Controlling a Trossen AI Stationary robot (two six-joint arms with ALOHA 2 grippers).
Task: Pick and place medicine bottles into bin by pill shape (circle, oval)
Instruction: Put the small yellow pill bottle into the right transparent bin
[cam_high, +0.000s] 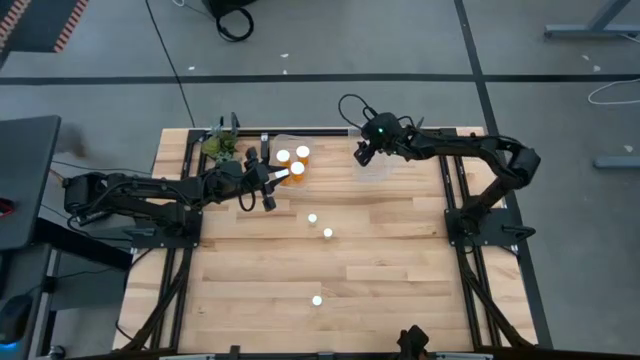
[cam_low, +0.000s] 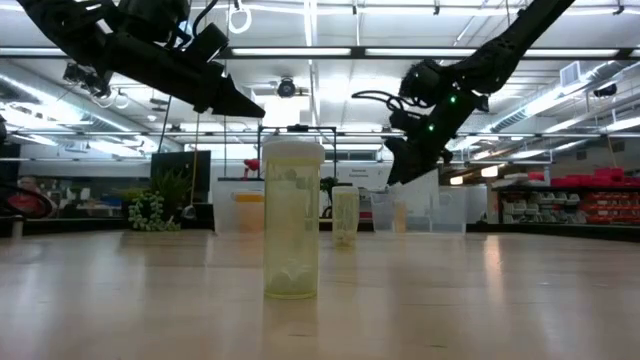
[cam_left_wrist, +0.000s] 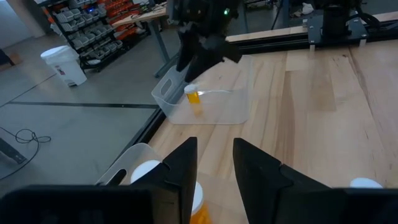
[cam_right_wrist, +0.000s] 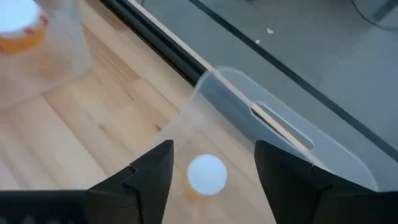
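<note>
Two dark robot arms reach over a pale wooden table toward two clear plastic bins.

The right gripper (cam_right_wrist: 211, 180) hangs with fingers spread wide over a clear, round-cornered bin (cam_right_wrist: 292, 134); directly below it, inside, stands one orange bottle with a round white cap (cam_right_wrist: 206, 173). The left gripper (cam_high: 268, 187) is partly open and empty, just beside another clear bin (cam_high: 283, 143) holding white-capped orange bottles (cam_high: 298, 160). Three more white-capped bottles (cam_high: 327, 233) stand on the bare wood, well apart from both grippers.

Pill shapes inside the medicine bottles (cam_high: 312, 218) are too small to tell in any view.
</note>
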